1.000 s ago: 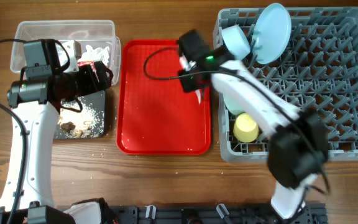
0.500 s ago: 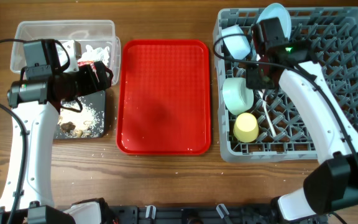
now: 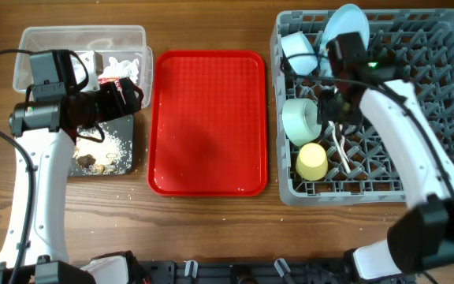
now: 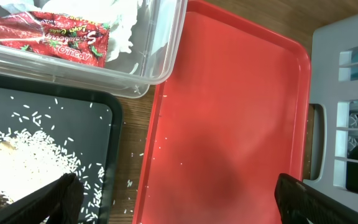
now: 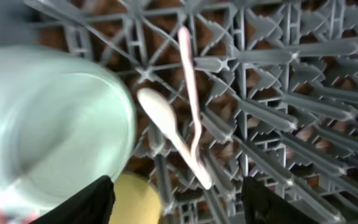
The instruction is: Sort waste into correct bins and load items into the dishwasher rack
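Observation:
My right gripper point(image 3: 335, 106) hangs open over the grey dishwasher rack point(image 3: 440, 102), beside the mint green bowl point(image 3: 302, 121). In the right wrist view its gripper point(image 5: 179, 208) is wide apart above a white spoon point(image 5: 166, 121) and a white fork point(image 5: 191, 93) lying crossed on the lattice, free of the fingers. The yellow cup point(image 3: 312, 162), small pale blue bowl point(image 3: 298, 51) and pale blue plate point(image 3: 345, 31) stand in the rack. My left gripper point(image 3: 132, 93) is open and empty by the clear tub point(image 3: 53, 39), which holds the red wrapper point(image 4: 55, 40) and tissue point(image 4: 104, 12).
The black tray point(image 3: 124, 146) holds brownish scraps point(image 3: 93, 162) and white crumbs. A large red tray point(image 3: 207, 118) lies bare between the bins and the rack. A few crumbs dot the wood next to the black tray.
The right arm swung from the red tray over to the rack with a white utensil and opened, leaving it beside the other one on the lattice. The left arm stayed still.

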`<move>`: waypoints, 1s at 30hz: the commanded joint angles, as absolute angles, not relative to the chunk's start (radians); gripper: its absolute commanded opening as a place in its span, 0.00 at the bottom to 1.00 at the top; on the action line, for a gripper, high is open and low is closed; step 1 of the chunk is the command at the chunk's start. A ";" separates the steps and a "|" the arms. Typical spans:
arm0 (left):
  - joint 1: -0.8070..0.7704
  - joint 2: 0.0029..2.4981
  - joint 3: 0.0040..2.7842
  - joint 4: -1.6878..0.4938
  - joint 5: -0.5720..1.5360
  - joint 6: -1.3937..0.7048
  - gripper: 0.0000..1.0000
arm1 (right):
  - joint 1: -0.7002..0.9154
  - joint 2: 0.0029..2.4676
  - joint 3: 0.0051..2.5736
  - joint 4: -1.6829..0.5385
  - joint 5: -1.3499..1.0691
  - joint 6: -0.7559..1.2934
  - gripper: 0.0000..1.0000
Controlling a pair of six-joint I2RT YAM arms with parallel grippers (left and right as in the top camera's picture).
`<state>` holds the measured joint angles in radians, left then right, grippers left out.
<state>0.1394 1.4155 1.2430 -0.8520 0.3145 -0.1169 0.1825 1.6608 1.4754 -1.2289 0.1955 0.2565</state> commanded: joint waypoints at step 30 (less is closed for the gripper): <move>0.144 1.409 1.257 -0.850 0.313 -0.112 1.00 | 0.166 0.712 0.669 -0.094 -0.047 0.026 1.00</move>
<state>0.1394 1.4155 1.2430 -0.8528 0.3149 -0.1169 0.1711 0.8490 0.8692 -0.1902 -0.0700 0.0319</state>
